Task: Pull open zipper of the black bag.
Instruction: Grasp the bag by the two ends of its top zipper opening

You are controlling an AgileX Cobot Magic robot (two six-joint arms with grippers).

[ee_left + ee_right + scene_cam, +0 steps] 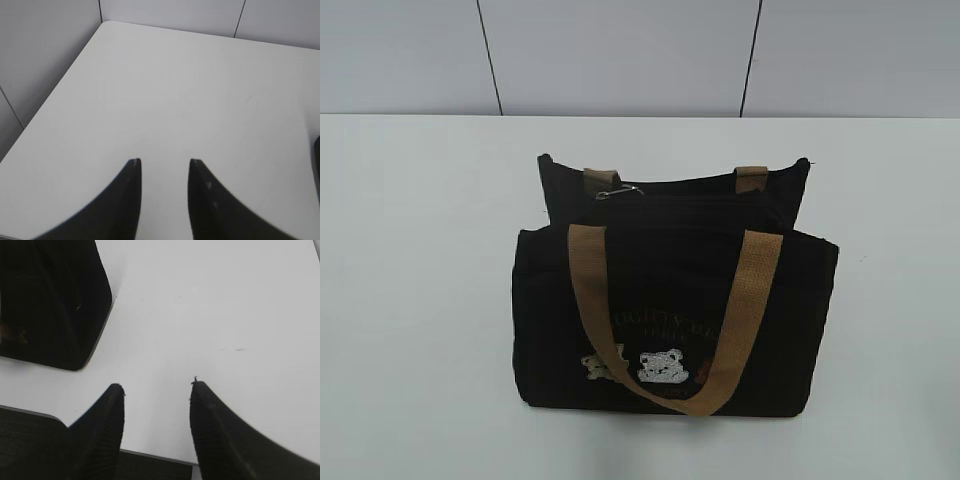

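The black bag (pixel 675 300) stands in the middle of the white table, its front with tan handles and bear patches facing the exterior camera. Along its top runs the zipper (pixel 700 200), with the silver pull tab (pixel 618 191) lying near the left end. Neither arm shows in the exterior view. My left gripper (pixel 165 161) is open over bare table, with a sliver of the bag (pixel 317 160) at the right edge. My right gripper (pixel 157 385) is open with nothing between its fingers; the bag's side (pixel 50 300) fills that view's upper left.
The white table (pixel 410 300) stretches round the bag on all sides. A grey panelled wall (pixel 620 50) stands behind the table's far edge. The table's near edge (pixel 150 456) shows under the right gripper.
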